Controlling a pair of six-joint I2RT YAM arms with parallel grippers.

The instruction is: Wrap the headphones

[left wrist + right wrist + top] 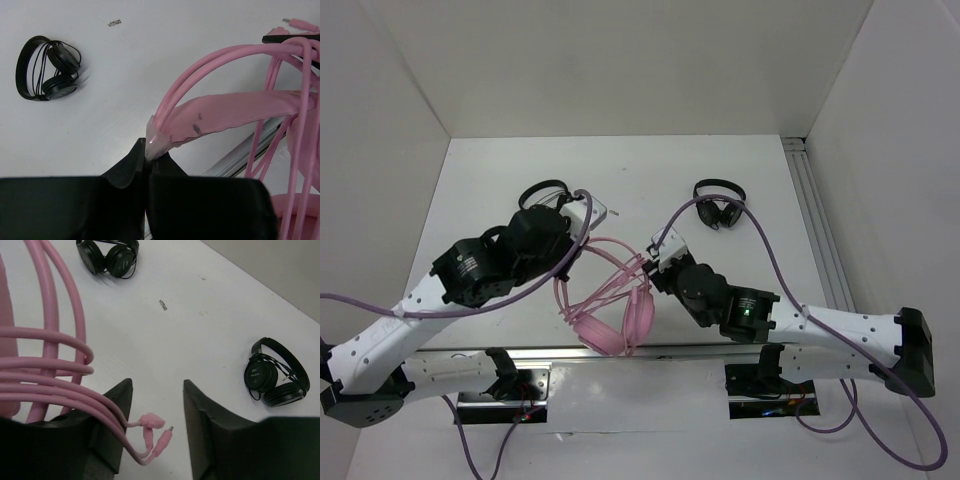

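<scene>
The left end effector [148, 150] filled the bottom of its wrist view, its two black fingers pressed together and pinching the pale tip of the pink headband [235, 112] of the headphones [615, 320]. From that pinch the thin pink band arced up and to the right, with loops of the pink cable [280, 120] hanging across it. In the overhead view the headphones sat between the two arms, the round pink earcups [620, 325] low near the front edge of the white surface [620, 170], just beside a metal rail [670, 352], while the band and cable loops rose toward the left end effector. The right end effector [157, 400] had its fingers spread wide apart. Several strands of cable draped over its left finger, and the plug [162, 438] at the cable's end dangled in the gap between the fingers, gripped by neither. One black pair of headphones [720, 205] lay at the far right of the surface, well apart from the pink set. A second black pair [545, 192] lay at the far left, partly hidden behind the left arm.
</scene>
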